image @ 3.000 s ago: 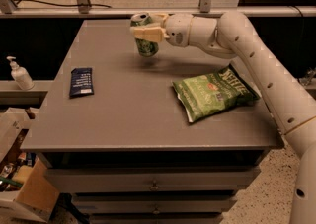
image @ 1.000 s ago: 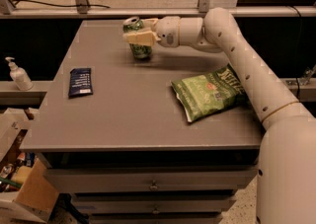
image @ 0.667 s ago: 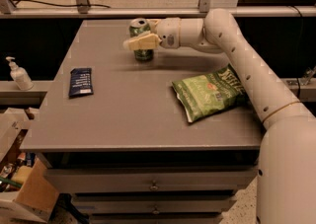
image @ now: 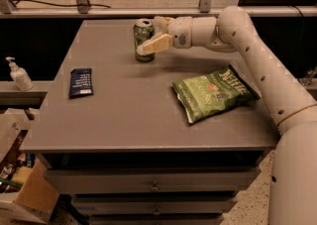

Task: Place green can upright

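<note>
At the far side of the grey table (image: 124, 120), the green can (image: 143, 39) stands upright on its base, silver top facing up. Gripper (image: 150, 34) is positioned at the can's right side with fingers spread wide; the near finger (image: 154, 44) overlaps the can's lower right, and no clamping is evident. A green chip bag (image: 213, 92) lies flat to the right, well apart. A dark blue packet (image: 80, 81) lies flat near the left edge.
</note>
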Controlling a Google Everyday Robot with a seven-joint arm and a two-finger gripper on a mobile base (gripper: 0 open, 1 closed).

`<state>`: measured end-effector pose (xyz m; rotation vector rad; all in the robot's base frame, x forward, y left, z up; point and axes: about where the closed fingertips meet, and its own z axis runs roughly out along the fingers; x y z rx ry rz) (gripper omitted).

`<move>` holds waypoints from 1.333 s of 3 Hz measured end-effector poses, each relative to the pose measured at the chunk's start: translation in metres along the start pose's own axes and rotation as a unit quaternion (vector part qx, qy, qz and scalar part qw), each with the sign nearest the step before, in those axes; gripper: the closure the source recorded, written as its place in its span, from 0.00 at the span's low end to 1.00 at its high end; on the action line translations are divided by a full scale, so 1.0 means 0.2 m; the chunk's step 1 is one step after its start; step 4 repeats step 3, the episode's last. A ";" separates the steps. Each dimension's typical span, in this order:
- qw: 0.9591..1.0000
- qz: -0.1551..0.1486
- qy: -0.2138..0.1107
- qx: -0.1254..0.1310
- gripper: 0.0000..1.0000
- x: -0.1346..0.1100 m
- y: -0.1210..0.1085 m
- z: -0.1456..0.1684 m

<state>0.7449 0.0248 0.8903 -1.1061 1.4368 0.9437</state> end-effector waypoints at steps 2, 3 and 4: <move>0.998 -0.018 0.035 0.050 0.00 -0.05 -0.06 -0.39; 0.998 -0.019 0.037 0.052 0.00 -0.05 -0.06 -0.41; 0.998 -0.019 0.037 0.052 0.00 -0.05 -0.06 -0.41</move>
